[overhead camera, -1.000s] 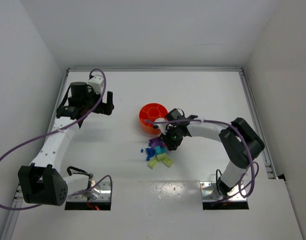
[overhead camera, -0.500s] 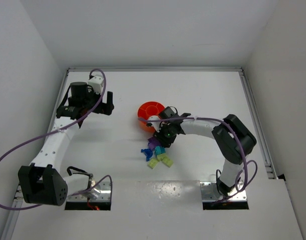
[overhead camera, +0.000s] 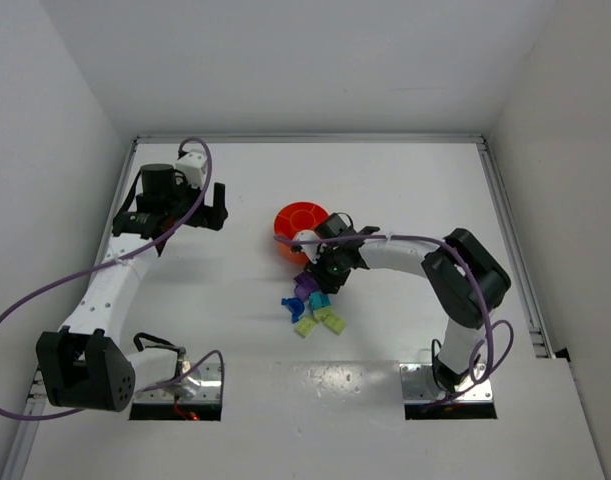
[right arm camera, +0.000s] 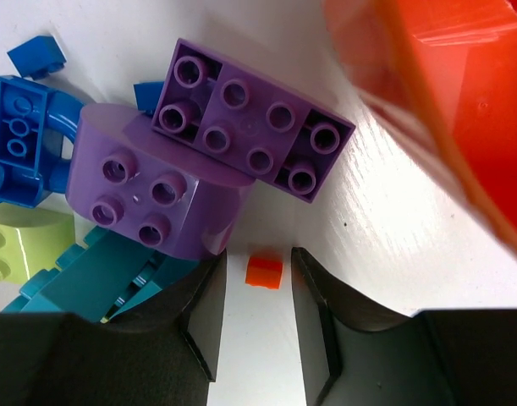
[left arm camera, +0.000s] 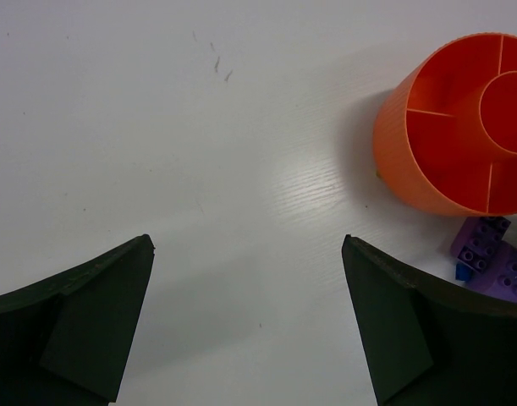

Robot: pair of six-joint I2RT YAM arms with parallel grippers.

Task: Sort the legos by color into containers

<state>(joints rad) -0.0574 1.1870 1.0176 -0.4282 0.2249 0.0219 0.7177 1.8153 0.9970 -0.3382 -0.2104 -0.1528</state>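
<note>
**One orange brick between parted right fingers, the pile pressing in**

The right gripper (right arm camera: 258, 254) is parted. One small orange brick (right arm camera: 263, 271) lies on the table between its fingers with a sliver of white on each side, so neither finger grips it.

Ahead of the fingers, the right wrist view counts two purple pieces. A rounded purple brick (right arm camera: 152, 199) with four studs sits just beside the tip of one finger. A flat purple brick (right arm camera: 254, 118) with eight studs overlaps its far edge.

Three blue pieces lie beyond on that same side: one large blue piece (right arm camera: 21, 139) and two small blue chips (right arm camera: 36, 55). One teal brick (right arm camera: 97, 275) sits against the outer face of that finger, and one yellow-green brick (right arm camera: 17, 245) lies just past it. The top view shows three yellow-green bricks (overhead camera: 305, 326) on the near side of the pile.

Ahead on the other side rises the blurred wall of the single orange bowl (right arm camera: 444, 110), near the fingers but apart from them.

The left gripper (left arm camera: 247, 241) is spread wide over the white table (left arm camera: 114, 101). The bowl stands ahead of it and off to one side, showing a round centre well ringed by divided sections. The purple pieces lie just beside the bowl's wall.
</note>
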